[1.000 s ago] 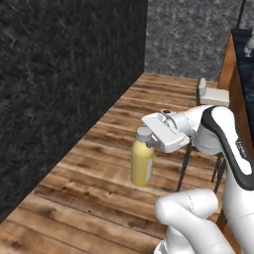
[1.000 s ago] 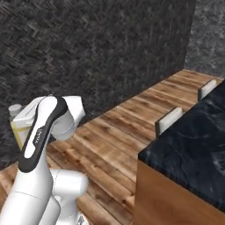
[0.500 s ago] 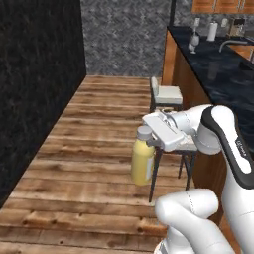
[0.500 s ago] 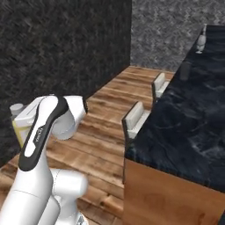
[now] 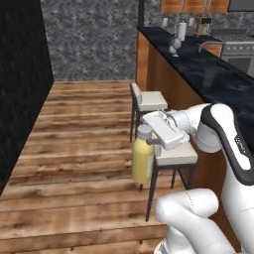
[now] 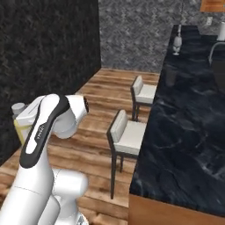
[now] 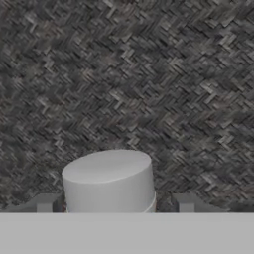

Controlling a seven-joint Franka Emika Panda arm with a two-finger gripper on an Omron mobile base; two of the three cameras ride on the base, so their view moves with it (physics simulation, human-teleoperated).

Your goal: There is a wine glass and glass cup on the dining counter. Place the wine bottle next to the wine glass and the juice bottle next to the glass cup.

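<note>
I have the juice bottle [image 5: 143, 159] pinched at its neck in my claw [image 5: 147, 140], carried clear of the floor short of the tabletop [image 5: 208, 74], where the wine glass [image 5: 174, 45] stands far along; neither bottle is placed yet

We see the juice bottle [image 5: 143, 161] upright above the floor [image 5: 74, 149], left of two stools [image 5: 149, 100] lined along the bench [image 5: 208, 74] front. The wine glass [image 5: 174, 45] stands on the bench's far end, with the glass cup [image 6: 170, 75] nearer us.
</note>
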